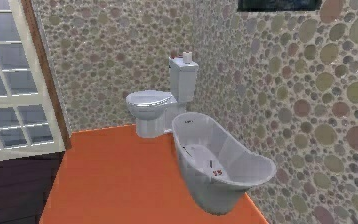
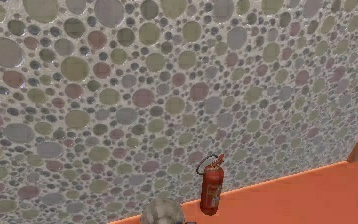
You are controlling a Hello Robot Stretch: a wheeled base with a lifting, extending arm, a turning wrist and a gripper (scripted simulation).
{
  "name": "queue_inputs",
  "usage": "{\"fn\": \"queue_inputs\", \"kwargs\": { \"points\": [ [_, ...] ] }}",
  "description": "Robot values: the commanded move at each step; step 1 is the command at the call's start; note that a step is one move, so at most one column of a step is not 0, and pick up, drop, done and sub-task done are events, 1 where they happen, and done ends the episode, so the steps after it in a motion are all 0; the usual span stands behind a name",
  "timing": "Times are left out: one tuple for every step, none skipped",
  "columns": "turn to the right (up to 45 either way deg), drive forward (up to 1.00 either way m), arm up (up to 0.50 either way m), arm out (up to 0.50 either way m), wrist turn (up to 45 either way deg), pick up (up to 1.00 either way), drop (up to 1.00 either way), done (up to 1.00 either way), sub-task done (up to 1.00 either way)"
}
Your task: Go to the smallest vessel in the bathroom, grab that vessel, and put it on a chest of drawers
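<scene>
A white toilet stands against the far pebble-patterned wall, with two small items on top of its tank; they are too small to name. In front of it a white bathtub runs along the wall on the forward view's right, with small red marks lying inside it. A rounded grey object pokes up at the arm side view's bottom edge; I cannot make out what it is.
An orange floor spreads across the room. A glass-paned door stands at the forward view's left. A red fire extinguisher stands on the floor by the pebble wall in the arm side view. A dark frame hangs high on the right.
</scene>
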Motion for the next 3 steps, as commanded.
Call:
{"fn": "queue_inputs", "kwargs": {
  "points": [
    [0.0,0.0,0.0,0.0,45.0,0.0,0.0,0.0,0.0],
    [0.0,0.0,0.0,0.0,45.0,0.0,0.0,0.0,0.0],
    [0.0,0.0,0.0,0.0,45.0,0.0,0.0,0.0,0.0]
  ]
}}
